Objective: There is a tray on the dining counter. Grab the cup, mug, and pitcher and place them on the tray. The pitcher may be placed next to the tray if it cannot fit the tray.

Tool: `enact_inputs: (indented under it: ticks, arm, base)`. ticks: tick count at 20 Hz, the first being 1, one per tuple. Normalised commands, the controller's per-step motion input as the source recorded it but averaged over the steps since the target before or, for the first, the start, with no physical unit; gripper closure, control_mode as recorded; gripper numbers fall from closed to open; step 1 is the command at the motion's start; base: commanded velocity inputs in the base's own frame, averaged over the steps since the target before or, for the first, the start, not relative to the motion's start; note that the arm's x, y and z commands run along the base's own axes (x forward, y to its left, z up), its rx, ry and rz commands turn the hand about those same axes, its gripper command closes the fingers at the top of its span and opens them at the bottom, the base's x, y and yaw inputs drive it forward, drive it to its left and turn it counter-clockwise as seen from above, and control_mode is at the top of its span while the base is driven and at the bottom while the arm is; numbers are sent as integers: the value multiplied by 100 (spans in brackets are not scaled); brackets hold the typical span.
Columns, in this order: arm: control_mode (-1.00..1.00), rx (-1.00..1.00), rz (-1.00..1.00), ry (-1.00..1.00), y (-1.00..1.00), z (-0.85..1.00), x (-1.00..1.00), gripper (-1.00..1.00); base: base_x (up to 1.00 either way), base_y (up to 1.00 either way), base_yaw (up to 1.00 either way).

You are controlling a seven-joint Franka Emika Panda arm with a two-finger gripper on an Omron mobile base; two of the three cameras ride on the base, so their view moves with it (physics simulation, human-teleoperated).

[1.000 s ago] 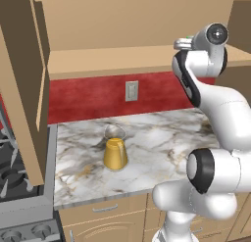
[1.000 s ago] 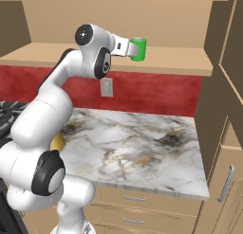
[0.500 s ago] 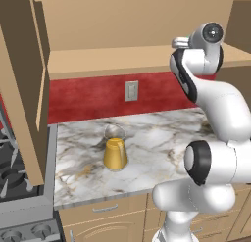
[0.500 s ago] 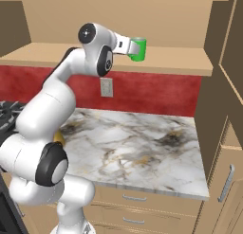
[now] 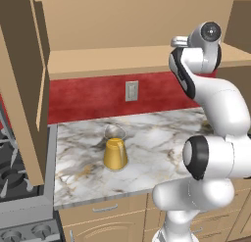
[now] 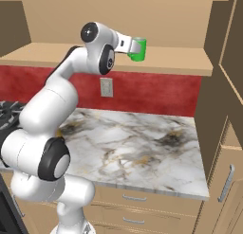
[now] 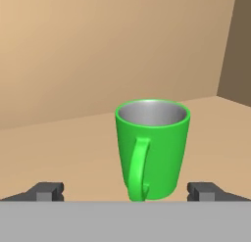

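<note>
The green mug [image 7: 152, 149] stood upright on a tan wooden shelf [image 6: 180, 60] above the red backsplash [image 6: 156, 88], its handle turned toward the camera on the hand. The gripper [image 7: 126, 191] was level with it, jaws spread wide to either side of the mug and grasping nothing. Below the shelf, the amber-bottomed glass pitcher [image 5: 115, 149] stood on the marble top [image 5: 162, 148], toward the end nearest the stove [image 5: 14, 182] and well apart from the mug.
</note>
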Motion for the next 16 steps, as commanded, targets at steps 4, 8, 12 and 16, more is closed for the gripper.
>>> enact_inputs:
  ticks: [4, 8, 12, 16]
  arm:
    - [-100, 0, 0, 0, -6, 0, 6, -100]
    - [-100, 0, 0, 0, -5, 0, 6, -100]
    - [-100, 0, 0, 0, -7, 0, 7, -100]
    - [-100, 0, 0, 0, -9, 0, 2, -100]
  base:
    - [0, 0, 0]
    - [0, 0, 0]
    - [0, 0, 0]
    - [0, 0, 0]
